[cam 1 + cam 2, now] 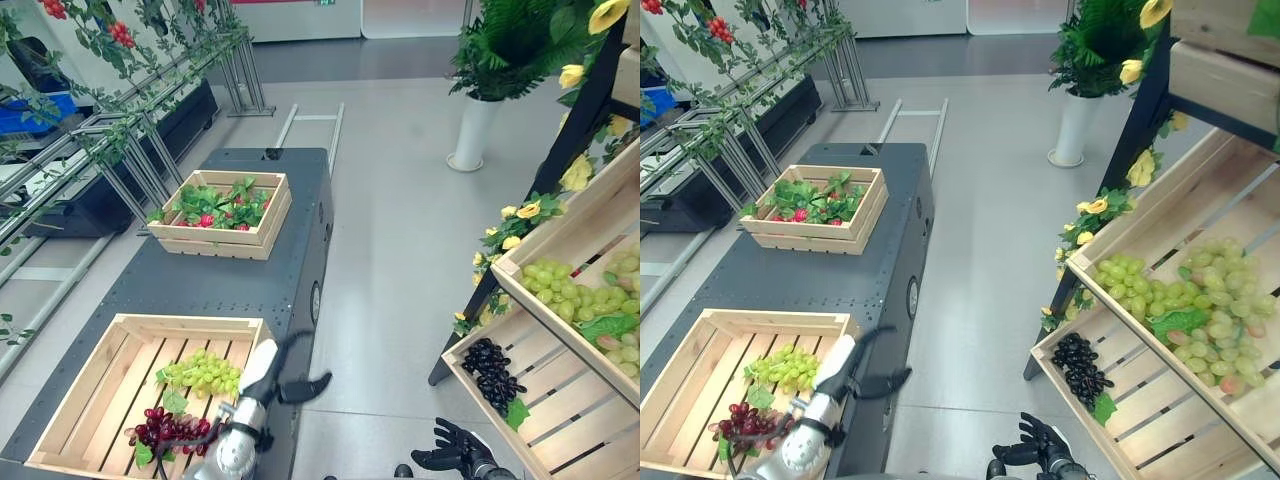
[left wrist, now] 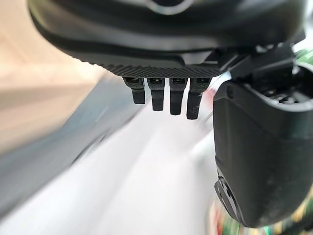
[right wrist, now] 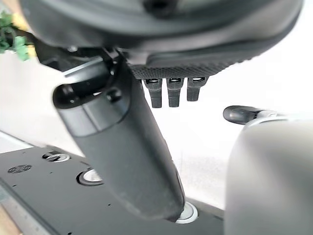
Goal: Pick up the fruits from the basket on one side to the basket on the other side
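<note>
Head views: a dark bench carries two wooden crates. The near crate holds a green grape bunch and a dark red grape bunch with a leaf, lying just beside each other on the slats. The far crate holds leafy greens with small red fruits. On the robot's right, a tiered wooden shelf holds a black grape bunch on its lower tier and a heap of green grapes above.

The left hand hangs past the bench edge over the floor, near the green bunch but apart from it; its fingers are straight and hold nothing. The right hand sits low between bench and shelf, fingers extended and empty.

Handling, as a judgement: each bunch is probably light, lumpy and loosely jointed, so it would sag and swing if lifted by one berry. The berries look smooth and likely slippery. The safer hold is around the upper mass near the stem, fingers cupping several berries at once, with gentle closure to avoid detaching them.
</note>
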`<state>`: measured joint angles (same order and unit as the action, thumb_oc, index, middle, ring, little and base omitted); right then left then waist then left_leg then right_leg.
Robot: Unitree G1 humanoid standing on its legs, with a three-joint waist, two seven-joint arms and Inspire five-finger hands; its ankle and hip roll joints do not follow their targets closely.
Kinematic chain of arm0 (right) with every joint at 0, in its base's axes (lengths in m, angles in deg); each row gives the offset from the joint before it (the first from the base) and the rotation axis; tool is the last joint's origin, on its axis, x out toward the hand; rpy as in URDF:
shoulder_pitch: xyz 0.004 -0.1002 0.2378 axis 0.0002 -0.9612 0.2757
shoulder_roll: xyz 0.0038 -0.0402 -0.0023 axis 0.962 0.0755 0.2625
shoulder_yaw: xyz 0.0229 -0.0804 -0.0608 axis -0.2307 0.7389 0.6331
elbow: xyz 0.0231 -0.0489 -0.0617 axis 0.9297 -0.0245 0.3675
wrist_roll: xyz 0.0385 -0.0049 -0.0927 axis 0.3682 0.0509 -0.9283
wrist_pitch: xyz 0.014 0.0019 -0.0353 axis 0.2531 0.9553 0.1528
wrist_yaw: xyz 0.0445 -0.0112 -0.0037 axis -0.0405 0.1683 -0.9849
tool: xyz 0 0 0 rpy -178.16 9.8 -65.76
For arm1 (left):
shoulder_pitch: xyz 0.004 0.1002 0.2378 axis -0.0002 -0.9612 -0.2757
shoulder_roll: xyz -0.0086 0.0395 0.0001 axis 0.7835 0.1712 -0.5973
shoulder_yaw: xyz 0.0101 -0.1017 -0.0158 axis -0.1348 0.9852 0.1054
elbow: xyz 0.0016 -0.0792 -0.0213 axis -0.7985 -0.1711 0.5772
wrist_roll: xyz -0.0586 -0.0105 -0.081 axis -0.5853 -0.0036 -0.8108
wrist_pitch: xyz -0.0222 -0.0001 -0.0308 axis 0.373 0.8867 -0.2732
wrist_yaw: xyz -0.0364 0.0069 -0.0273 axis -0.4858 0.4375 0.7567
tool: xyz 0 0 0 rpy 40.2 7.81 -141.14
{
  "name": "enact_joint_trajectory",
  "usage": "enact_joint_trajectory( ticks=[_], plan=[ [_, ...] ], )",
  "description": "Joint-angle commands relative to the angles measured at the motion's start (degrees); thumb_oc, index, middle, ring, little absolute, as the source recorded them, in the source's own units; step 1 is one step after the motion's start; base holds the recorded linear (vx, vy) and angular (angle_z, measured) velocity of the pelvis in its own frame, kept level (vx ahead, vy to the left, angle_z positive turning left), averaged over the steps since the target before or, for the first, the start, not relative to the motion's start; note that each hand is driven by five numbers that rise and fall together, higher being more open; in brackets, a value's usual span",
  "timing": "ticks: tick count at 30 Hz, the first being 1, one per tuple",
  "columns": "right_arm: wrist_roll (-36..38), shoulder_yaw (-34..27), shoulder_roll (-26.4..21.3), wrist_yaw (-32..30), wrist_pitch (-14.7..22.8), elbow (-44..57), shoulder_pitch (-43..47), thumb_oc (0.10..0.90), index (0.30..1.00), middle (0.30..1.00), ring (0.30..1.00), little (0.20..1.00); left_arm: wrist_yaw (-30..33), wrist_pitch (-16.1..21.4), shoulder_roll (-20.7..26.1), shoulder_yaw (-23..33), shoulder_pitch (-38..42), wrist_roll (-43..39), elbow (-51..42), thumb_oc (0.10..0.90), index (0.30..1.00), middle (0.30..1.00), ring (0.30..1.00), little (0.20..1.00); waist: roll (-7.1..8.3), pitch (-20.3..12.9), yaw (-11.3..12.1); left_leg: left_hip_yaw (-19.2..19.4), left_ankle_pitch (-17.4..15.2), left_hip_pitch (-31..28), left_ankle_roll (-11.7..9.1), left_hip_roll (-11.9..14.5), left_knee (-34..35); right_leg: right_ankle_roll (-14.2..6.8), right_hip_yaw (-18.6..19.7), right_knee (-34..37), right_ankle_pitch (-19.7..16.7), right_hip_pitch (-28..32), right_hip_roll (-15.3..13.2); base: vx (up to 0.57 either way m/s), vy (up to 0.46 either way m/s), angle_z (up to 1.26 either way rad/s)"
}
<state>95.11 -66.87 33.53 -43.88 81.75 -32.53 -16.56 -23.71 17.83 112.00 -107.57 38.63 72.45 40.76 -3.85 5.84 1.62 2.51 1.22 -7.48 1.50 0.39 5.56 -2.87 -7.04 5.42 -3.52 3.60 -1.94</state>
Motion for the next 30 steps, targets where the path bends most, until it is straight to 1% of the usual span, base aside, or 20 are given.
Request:
enact_joint_trajectory(
  ticks=[1, 2, 4, 6, 9, 11, 12, 14, 15, 16, 17, 18, 19, 21, 22, 24, 27, 28, 29, 30],
  plan=[
    [0.34, -0.56, 0.43, -1.08, 3.28, 1.37, 3.52, 0.800, 0.900, 0.900, 0.900, 0.900, 6.26, 4.45, 4.97, 4.96, 6.96, 1.04, -4.06, 0.800, 0.900, 0.900, 0.900, 0.900, 1.42, 1.09, 1.38, -1.16, -3.30, 1.82, 2.08, -4.95, -0.56, 1.18, -1.70, -0.42, 3.28, 2.38, 0.91, -0.02, 0.047, 0.19],
    [-0.22, -0.50, 0.29, -0.96, 3.52, 1.74, 3.29, 0.800, 0.900, 0.900, 0.900, 0.900, 7.37, 4.18, 6.21, 6.04, 6.66, 1.54, -5.38, 0.800, 0.900, 0.900, 0.900, 0.900, 1.34, 1.25, 1.67, -1.67, -3.14, 2.02, 2.08, -5.13, -0.56, 1.27, -2.02, -0.42, 3.32, 2.35, 0.85, -0.01, 0.044, 0.24],
    [-1.08, -0.38, 0.01, -0.88, 3.68, 2.14, 3.16, 0.800, 0.900, 0.900, 0.900, 0.900, 6.59, 3.93, 7.82, 7.64, 6.57, -1.09, -7.15, 0.800, 0.900, 0.900, 0.900, 0.900, 1.31, 1.39, 1.95, -2.11, -3.02, 2.30, 2.02, -5.26, -0.56, 1.36, -2.48, -0.42, 3.46, 2.25, 0.74, -0.02, 0.039, 0.17],
    [-2.40, 0.51, -0.48, -1.37, 3.83, 2.83, 3.05, 0.800, 0.900, 0.900, 0.900, 0.900, 6.05, 2.50, 9.75, 10.08, 6.99, -4.34, -9.41, 0.800, 0.900, 0.900, 0.900, 0.900, 1.19, 1.59, 2.54, -2.71, -2.79, 2.81, 1.95, -5.47, -0.56, 1.47, -3.32, -0.42, 3.66, 2.02, 0.51, -0.03, 0.032, 0.15],
    [-2.18, 1.35, -0.90, -1.85, 3.31, 3.62, 3.06, 0.800, 0.900, 0.900, 0.900, 0.900, 7.56, -0.96, 12.36, 13.06, 7.31, -3.66, -10.24, 0.800, 0.900, 0.900, 0.900, 0.900, 1.17, 1.71, 3.44, -3.79, -2.44, 3.12, 1.82, -5.68, -0.56, 1.53, -4.35, -0.42, 3.78, 2.02, 0.28, 0.00, 0.015, 0.21],
    [-1.85, 1.92, -1.07, -1.94, 3.32, 4.34, 2.99, 0.800, 0.900, 0.900, 0.900, 0.900, 10.43, -4.31, 14.79, 14.63, 6.96, 0.21, -8.25, 0.800, 0.900, 0.900, 0.900, 0.900, 1.18, 1.68, 4.01, -4.44, -2.20, 2.99, 1.73, -5.69, -0.56, 1.59, -5.09, -0.64, 4.05, 2.25, 0.17, 0.02, 0.016, 0.29],
    [-1.82, 1.95, -1.08, -1.94, 3.30, 4.38, 3.00, 0.800, 0.900, 0.900, 0.900, 0.900, 10.48, -4.39, 14.96, 14.70, 6.92, 0.31, -8.12, 0.800, 0.900, 0.900, 0.900, 0.900, 1.19, 1.68, 4.02, -4.47, -2.19, 2.99, 1.73, -5.69, -0.56, 1.59, -5.15, -0.69, 4.09, 2.25, 0.16, 0.02, 0.021, 0.19],
    [-1.52, 2.27, -1.16, -1.54, 3.52, 4.49, 3.18, 0.800, 0.900, 0.900, 0.900, 0.900, 11.23, -8.25, 16.93, 15.41, 6.61, 1.39, -5.95, 0.800, 0.900, 0.900, 0.900, 0.900, 1.07, 1.77, 4.54, -4.76, -1.86, 2.97, 1.77, -5.52, -0.71, 1.79, -6.07, -2.82, 5.23, 1.81, -0.07, 0.01, 0.037, 0.09],
    [-1.38, 2.36, -1.11, -1.40, 3.60, 4.53, 3.25, 0.800, 0.900, 0.900, 0.900, 0.900, 11.15, -8.89, 17.38, 15.67, 6.72, 1.60, -4.75, 0.800, 0.900, 0.900, 0.900, 0.900, 1.04, 2.02, 4.70, -4.77, -2.05, 3.37, 1.85, -5.44, -1.70, 1.88, -6.59, -4.60, 5.96, 1.25, -0.34, -0.02, 0.060, 0.10],
    [-1.47, 2.47, -1.26, -1.11, 3.66, 4.58, 3.45, 0.800, 0.900, 0.900, 0.900, 0.900, 11.47, -10.07, 18.09, 15.70, 7.04, 2.77, -2.19, 0.800, 0.900, 0.900, 0.900, 0.900, 0.99, 2.88, 4.89, -4.89, -2.87, 4.95, 1.90, -5.45, -5.44, 2.28, -7.50, -8.42, 7.37, -0.16, -0.93, -0.03, 0.043, 0.08],
    [-1.47, 2.47, -1.29, -1.10, 3.62, 4.61, 3.50, 0.800, 0.900, 0.900, 0.900, 0.900, 11.45, -10.26, 18.10, 15.64, 7.10, 2.92, -1.96, 0.800, 0.900, 0.900, 0.900, 0.900, 1.00, 2.96, 4.88, -4.92, -3.02, 5.27, 1.90, -5.48, -6.02, 2.32, -7.59, -8.93, 7.55, -0.43, -1.03, -0.05, 0.065, 0.13],
    [-2.01, 2.51, -1.74, -0.92, 3.27, 4.66, 4.01, 0.800, 0.900, 0.900, 0.900, 0.900, 12.73, -10.98, 18.13, 15.29, 7.19, 4.90, -0.47, 0.800, 0.900, 0.900, 0.900, 0.900, 0.91, 4.04, 4.99, -4.88, -3.55, 6.72, 1.81, -5.55, -8.99, 2.71, -8.12, -11.24, 8.11, -1.53, -1.48, -0.08, 0.096, 0.14],
    [-2.54, 2.76, -2.69, -0.74, 3.07, 4.43, 4.67, 0.800, 0.900, 0.900, 0.900, 0.900, 12.91, -12.28, 18.25, 14.64, 7.08, 4.63, 0.49, 0.800, 0.900, 0.900, 0.900, 0.900, 0.58, 5.18, 5.09, -4.81, -3.80, 8.13, 1.72, -5.68, -11.25, 3.17, -8.41, -13.00, 8.54, -2.56, -1.76, -0.10, 0.126, 0.18],
    [-2.99, 2.85, -3.55, -0.49, 3.20, 4.15, 5.27, 0.800, 0.900, 0.900, 0.900, 0.900, 12.90, -12.65, 18.22, 14.41, 6.93, 2.71, 0.82, 0.800, 0.900, 0.900, 0.900, 0.900, 0.17, 6.10, 5.20, -4.96, -3.81, 9.22, 1.55, -5.79, -12.46, 3.51, -8.60, -14.23, 9.02, -3.34, -1.90, -0.11, 0.122, 0.20],
    [-3.57, 3.05, -4.47, -0.03, 3.32, 4.00, 6.24, 0.800, 0.900, 0.900, 0.900, 0.900, 13.32, -13.00, 18.14, 14.46, 7.10, 1.14, 1.10, 0.800, 0.900, 0.900, 0.900, 0.900, -0.20, 7.25, 5.54, -4.95, -3.93, 10.49, 1.39, -5.95, -13.83, 3.93, -9.19, -16.16, 10.02, -4.35, -2.10, -0.14, 0.121, 0.23],
    [-3.33, 3.33, -4.95, 0.02, 3.39, 4.13, 7.36, 0.800, 0.900, 0.900, 0.900, 0.900, 13.39, -13.56, 18.42, 14.32, 7.80, 0.66, 1.21, 0.800, 0.900, 0.900, 0.900, 0.900, -0.20, 8.43, 6.04, -5.27, -4.13, 12.16, 1.33, -6.23, -15.42, 4.26, -9.57, -18.02, 10.94, -5.58, -2.33, -0.15, 0.084, 0.16],
    [-2.32, 4.79, -5.50, -0.37, 3.03, 4.58, 10.25, 0.800, 0.900, 0.900, 0.900, 0.900, 12.98, -14.44, 19.50, 13.51, 10.02, 0.60, 1.89, 0.800, 0.900, 0.900, 0.900, 0.900, 0.17, 11.37, 7.50, -5.45, -4.49, 16.90, 1.25, -6.59, -20.09, 4.83, -10.55, -23.19, 12.51, -9.43, -3.14, -0.19, 0.048, 0.21],
    [-1.77, 5.60, -5.77, -0.64, 2.77, 4.54, 11.90, 0.800, 0.900, 0.900, 0.900, 0.900, 12.17, -15.01, 20.22, 12.81, 11.62, -1.01, 2.86, 0.800, 0.900, 0.900, 0.900, 0.900, 0.30, 12.53, 8.12, -5.33, -4.69, 19.05, 1.18, -6.51, -22.05, 5.15, -11.08, -25.34, 13.18, -11.19, -3.49, -0.18, 0.032, 0.20],
    [-1.59, 5.79, -5.83, -0.76, 2.75, 4.57, 12.24, 0.800, 0.900, 0.900, 0.900, 0.900, 11.86, -15.30, 20.39, 12.59, 12.09, -1.41, 3.20, 0.800, 0.900, 0.900, 0.900, 0.900, 0.33, 12.82, 8.25, -5.34, -4.77, 19.57, 1.17, -6.50, -22.60, 5.22, -11.23, -25.92, 13.35, -11.57, -3.63, -0.15, 0.040, 0.22],
    [-1.53, 6.30, -5.88, -0.91, 2.54, 4.69, 13.16, 0.800, 0.900, 0.900, 0.900, 0.900, 10.48, -16.65, 21.07, 12.08, 13.47, -1.88, 4.19, 0.800, 0.900, 0.900, 0.900, 0.900, 0.39, 13.55, 8.66, -5.20, -5.00, 21.06, 1.20, -6.38, -24.17, 5.42, -11.83, -27.99, 14.00, -12.68, -4.22, -0.03, 0.016, 0.21]
  ],
)
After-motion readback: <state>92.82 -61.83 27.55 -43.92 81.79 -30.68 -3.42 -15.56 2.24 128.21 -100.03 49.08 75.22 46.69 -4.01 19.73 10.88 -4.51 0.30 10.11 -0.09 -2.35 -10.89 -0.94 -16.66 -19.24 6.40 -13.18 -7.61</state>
